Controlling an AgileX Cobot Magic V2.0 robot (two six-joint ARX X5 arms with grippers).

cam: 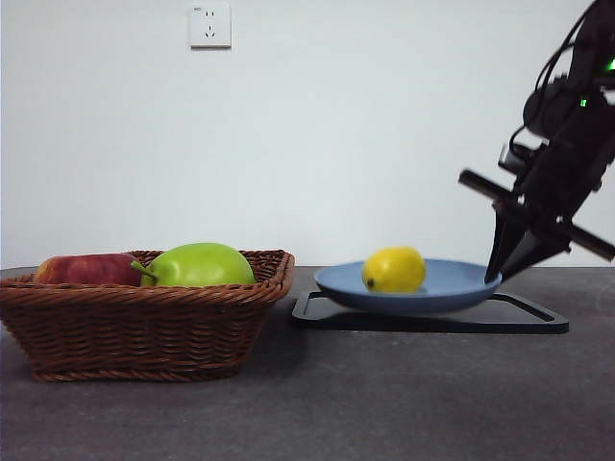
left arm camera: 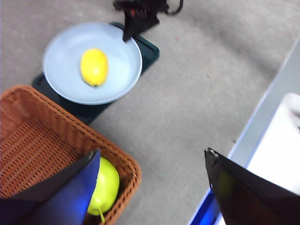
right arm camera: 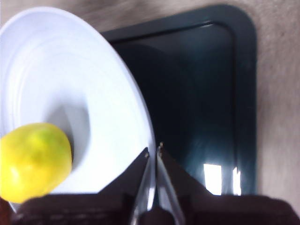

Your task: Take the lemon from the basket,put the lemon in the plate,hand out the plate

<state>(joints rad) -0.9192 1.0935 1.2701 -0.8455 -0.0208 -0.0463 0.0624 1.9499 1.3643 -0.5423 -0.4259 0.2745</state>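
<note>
One basket (cam: 144, 312) stands nearest, holding one green fruit (cam: 197, 265) and one red apple (cam: 86, 269). Beyond it, one lemon (cam: 394, 269) lies in one plate (cam: 452, 286) on one black tray (cam: 519, 317). Right gripper (right arm camera: 153, 152) clenched on the plate rim. Left gripper (left arm camera: 152, 159) released, above the basket.

— Where's the lemon (cam: 394, 269) sitting?
— It's lying in the light blue plate (cam: 452, 284), beside the brown wicker basket (cam: 144, 322), which is sitting towards the worktop's left edge.
</note>
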